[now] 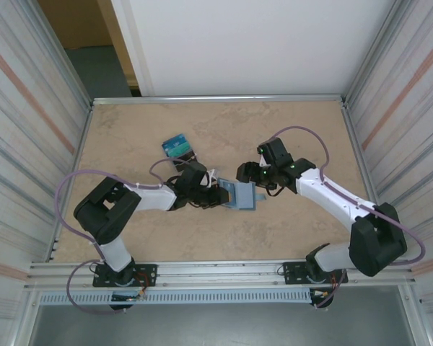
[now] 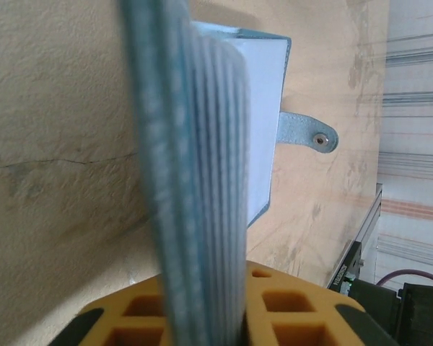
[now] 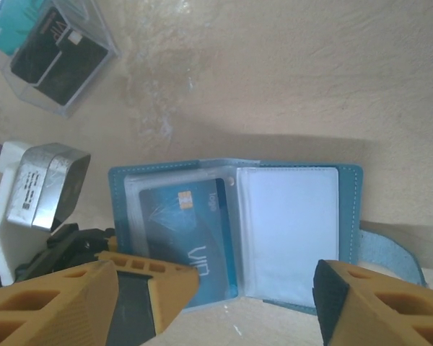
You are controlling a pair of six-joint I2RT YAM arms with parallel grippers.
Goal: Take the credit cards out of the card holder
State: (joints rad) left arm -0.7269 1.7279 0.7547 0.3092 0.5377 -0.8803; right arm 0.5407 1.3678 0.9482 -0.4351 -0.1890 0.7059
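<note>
Card holder [image 2: 195, 180] sits edge-on against the left wrist lens, sleeves stacked. It's clamped by the left gripper [image 1: 216, 196], with yellow pads [image 2: 281, 321] on either side at frame bottom. Snap strap [image 2: 308, 133] sticks out right of centre.

Right wrist view: holder spread open mid-frame. Blue credit card [image 3: 191, 234] with chip is in the left clear sleeve; the right sleeve shows white.

Right gripper [image 3: 252, 306] has jaws wide apart and grips nothing, fingers at the bottom corners flanking the holder.

Top view: holder at centre of the table [image 1: 289, 130], between both grippers.

Clear case [image 3: 54, 50] with a black piece and teal cards is upper left in the right wrist view, apart from the holder.
</note>
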